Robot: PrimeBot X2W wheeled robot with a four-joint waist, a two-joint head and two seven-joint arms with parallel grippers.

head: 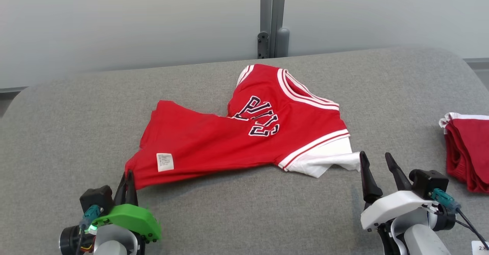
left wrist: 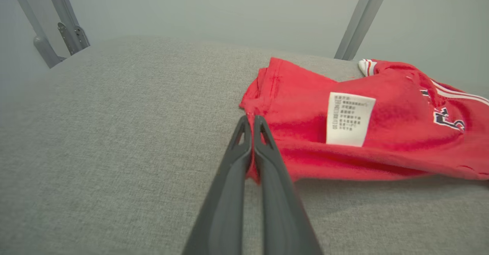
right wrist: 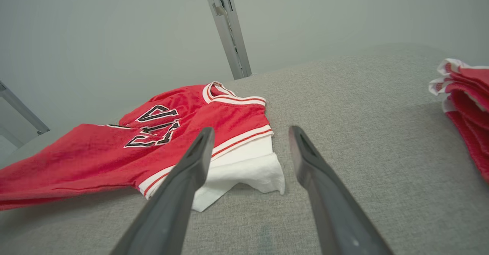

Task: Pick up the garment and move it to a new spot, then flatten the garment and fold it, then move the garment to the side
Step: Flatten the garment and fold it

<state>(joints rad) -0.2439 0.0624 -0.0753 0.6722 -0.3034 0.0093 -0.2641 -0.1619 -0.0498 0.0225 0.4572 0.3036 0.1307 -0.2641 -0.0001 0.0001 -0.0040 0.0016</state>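
A red jersey (head: 214, 144) with dark lettering, white-striped trim and a white sleeve lies crumpled on the grey padded table (head: 244, 217). A white care label (left wrist: 349, 118) shows on its near left part. My left gripper (head: 128, 175) is shut on the jersey's (left wrist: 382, 148) near left corner, and in the left wrist view its fingers (left wrist: 249, 122) pinch the red hem, which lifts slightly off the table. My right gripper (head: 375, 158) stands open just right of the white sleeve (right wrist: 244, 171), with nothing between its fingers (right wrist: 252, 133).
A folded stack of red and white garments (head: 468, 152) sits at the table's right edge, seen also in the right wrist view as the stack (right wrist: 466, 102). A grey post (head: 272, 18) rises behind the table against a pale wall.
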